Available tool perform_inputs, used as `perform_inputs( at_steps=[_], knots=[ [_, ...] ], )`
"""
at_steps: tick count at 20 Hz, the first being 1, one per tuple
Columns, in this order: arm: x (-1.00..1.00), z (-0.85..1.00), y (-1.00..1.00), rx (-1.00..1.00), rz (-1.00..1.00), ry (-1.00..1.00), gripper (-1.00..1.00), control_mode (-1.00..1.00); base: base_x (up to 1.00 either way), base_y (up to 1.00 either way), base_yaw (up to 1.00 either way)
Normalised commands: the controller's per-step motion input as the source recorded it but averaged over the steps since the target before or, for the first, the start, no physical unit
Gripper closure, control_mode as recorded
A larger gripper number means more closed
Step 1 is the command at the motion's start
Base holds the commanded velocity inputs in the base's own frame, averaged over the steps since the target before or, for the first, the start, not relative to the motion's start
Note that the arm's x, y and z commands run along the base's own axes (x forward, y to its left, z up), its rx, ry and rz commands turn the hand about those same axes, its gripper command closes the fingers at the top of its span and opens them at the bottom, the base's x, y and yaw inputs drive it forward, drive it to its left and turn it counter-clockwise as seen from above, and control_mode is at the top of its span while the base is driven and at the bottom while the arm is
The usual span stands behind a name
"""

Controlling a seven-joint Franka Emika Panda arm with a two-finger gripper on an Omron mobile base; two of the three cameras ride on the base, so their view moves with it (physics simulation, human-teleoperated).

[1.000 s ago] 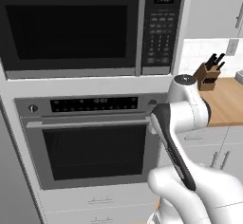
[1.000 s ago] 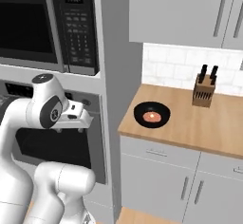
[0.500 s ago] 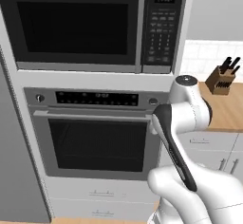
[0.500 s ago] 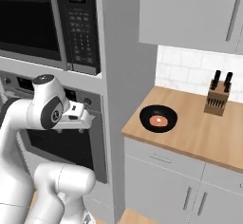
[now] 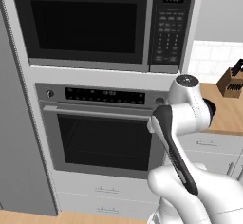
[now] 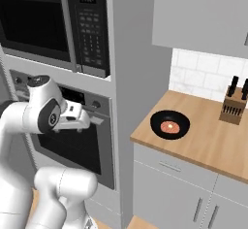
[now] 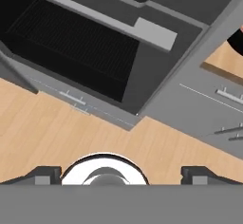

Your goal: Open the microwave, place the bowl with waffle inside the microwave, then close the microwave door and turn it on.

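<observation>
While microwave door [image 5: 88, 26] sits closed, gripper [image 7: 121, 173] fingers spread (empty), facing floor.

place: kitchen | signs: built-in microwave [image 5: 88, 26] over wall oven [image 5: 102, 128], wooden counter [image 6: 208, 143], knife block [image 6: 232, 107]

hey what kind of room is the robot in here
A home-style kitchen, and a rendered one. A built-in microwave sits above a steel wall oven, and beside them a wooden counter with a tiled backsplash carries a knife block and a black bowl with waffle.
</observation>
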Motion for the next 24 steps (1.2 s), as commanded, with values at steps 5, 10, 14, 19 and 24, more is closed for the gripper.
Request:
perform_inputs(
  at_steps=[5,10,14,19,24],
  knots=[
    [0.12,0.6,0.65,0.01,-0.07,-0.25,-1.0,-1.0,0.0,0.0,0.0],
    [0.22,0.9,0.46,-0.01,-0.14,-0.31,-1.0,-1.0,0.0,0.0,0.0],
    [0.28,0.92,0.13,-0.12,-0.22,-0.24,-1.0,-1.0,0.0,0.0,0.0],
    [0.35,0.73,0.01,-0.06,-0.23,-0.26,-1.0,-1.0,0.0,0.0,0.0],
    [0.46,0.82,0.02,-0.05,-0.06,0.02,-1.0,-1.0,0.0,0.0,0.0]
  ],
)
